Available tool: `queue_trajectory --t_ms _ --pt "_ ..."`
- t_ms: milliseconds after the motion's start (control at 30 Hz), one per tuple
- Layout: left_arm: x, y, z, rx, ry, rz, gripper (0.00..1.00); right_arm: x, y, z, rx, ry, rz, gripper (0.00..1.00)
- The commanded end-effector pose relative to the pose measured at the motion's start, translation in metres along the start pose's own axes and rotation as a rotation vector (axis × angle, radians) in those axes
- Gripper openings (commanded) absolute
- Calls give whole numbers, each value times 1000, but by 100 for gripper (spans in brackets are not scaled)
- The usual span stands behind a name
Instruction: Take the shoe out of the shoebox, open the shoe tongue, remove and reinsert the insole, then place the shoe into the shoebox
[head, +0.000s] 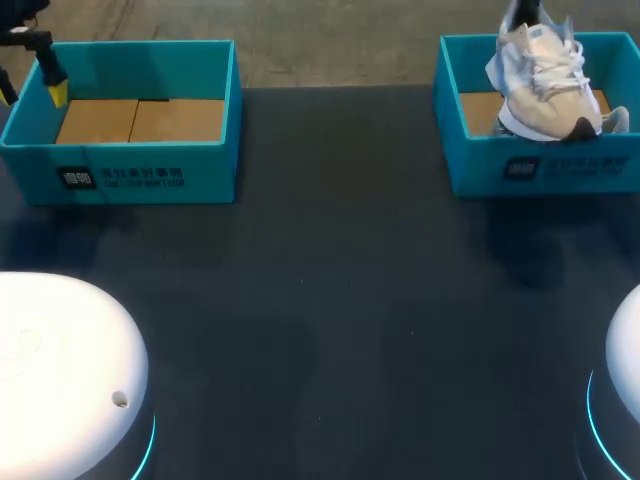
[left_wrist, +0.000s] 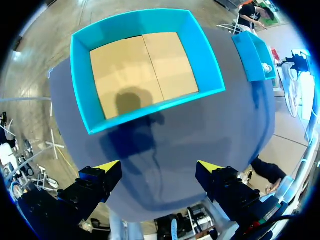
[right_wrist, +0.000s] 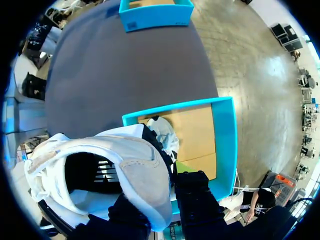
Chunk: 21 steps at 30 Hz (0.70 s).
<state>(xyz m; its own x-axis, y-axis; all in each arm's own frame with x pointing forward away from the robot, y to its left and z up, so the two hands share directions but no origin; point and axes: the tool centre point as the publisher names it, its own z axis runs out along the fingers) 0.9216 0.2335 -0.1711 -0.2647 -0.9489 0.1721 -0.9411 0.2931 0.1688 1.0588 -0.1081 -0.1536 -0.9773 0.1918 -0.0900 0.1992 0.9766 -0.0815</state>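
- Teal right box (head: 540, 165) – open-topped with a cardboard floor (head: 480, 110), standing at the far right corner of the dark desk (head: 330, 300).
- Shoe (head: 545, 85) – white and beige with white laces (head: 550, 55), held up over the right box with its laced side towards the box's front wall. Whether it touches the floor of the box cannot be told.
- Right claw (right_wrist: 167, 182) – pinching the shoe at the heel collar. In the right wrist view one yellow-tipped finger (right_wrist: 182, 167) lies outside the heel wall, and the shoe's dark opening faces the camera.
- Left box (head: 130, 170) – same teal, at the far left corner, well apart from the right box. Only its cardboard floor shows inside.
- Left claw (left_wrist: 159, 167) – fingers spread wide with nothing between them, hanging above the desk just beside the left box's near wall.
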Motion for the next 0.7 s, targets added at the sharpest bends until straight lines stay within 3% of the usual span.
queue_trajectory --t_ms 33,133,367,567,700 --pt "-5 -8 1 9 -42 -64 100 -9 -12 -1 9 -3 13 0" --pt "-11 -15 1 31 -92 -118 100 -25 -33 -4 41 -17 35 0" --pt "-20 -16 -1 110 -89 -155 100 -52 -77 -12 51 -32 107 0" --pt "-22 -15 0 114 -104 -132 100 -78 -97 -14 45 -30 54 0" --pt "-22 -15 0 114 -104 -132 100 -78 -97 -14 45 -30 54 0"
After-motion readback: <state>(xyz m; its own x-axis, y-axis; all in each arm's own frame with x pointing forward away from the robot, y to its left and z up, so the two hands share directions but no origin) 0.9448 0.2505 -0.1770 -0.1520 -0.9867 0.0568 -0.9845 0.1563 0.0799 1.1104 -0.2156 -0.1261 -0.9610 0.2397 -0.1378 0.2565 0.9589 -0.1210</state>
